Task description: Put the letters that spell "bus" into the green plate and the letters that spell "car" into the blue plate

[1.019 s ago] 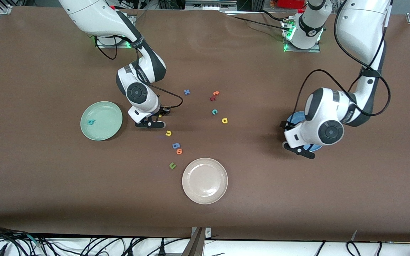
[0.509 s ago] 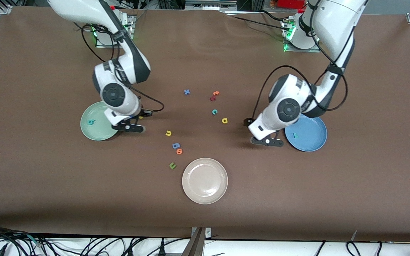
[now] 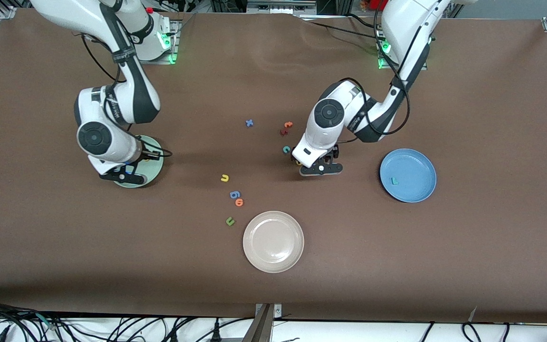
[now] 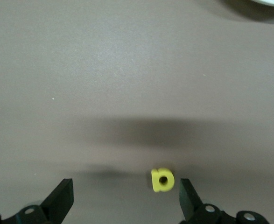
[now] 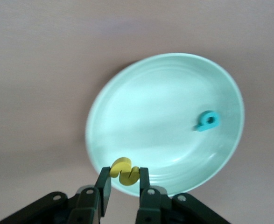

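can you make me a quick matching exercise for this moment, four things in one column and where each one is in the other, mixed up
Things
1. yellow "s"
2. teal "b"
3. teal "r"
4. yellow "a"

Places
A. on the bare table under the open left gripper
B. lying in the green plate
C. pinched in the right gripper over the green plate's rim
D. lying in the blue plate

Pairs: 1-C, 2-B, 3-D, 4-A

Lab: bolted arm bases (image 3: pixel 399 47), cables (image 3: pixel 112 327)
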Motion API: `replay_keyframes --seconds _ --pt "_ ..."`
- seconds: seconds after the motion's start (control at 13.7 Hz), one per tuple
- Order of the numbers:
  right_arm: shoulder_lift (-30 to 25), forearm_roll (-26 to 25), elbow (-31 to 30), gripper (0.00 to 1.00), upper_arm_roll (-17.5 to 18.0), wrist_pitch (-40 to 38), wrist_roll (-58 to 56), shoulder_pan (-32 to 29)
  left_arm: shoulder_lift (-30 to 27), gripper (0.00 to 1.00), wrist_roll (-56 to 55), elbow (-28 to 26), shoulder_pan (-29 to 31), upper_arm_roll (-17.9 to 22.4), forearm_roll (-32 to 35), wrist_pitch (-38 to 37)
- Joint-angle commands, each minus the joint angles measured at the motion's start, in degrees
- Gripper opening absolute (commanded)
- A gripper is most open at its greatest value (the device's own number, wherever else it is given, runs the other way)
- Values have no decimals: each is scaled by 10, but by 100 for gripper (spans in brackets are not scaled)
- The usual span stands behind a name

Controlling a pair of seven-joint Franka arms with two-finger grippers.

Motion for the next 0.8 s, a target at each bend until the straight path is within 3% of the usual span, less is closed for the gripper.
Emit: replay_keyframes --seconds 0.0,0.36,0.44,0.58,0.73 --pt "14 -4 -29 16 -14 15 -42 -1 19 100 -33 4 -9 4 21 18" --pt "33 -2 -86 22 -14 111 -100 -38 33 97 -79 17 -19 4 21 18" --pt "33 -2 -86 32 -14 111 -101 -38 33 96 -90 17 -22 4 21 18" --pt "30 -2 -85 73 -14 111 -101 -38 38 94 -108 20 -26 4 22 18" --pt "19 2 -81 96 -13 106 -95 -38 46 93 -123 29 -27 4 21 18"
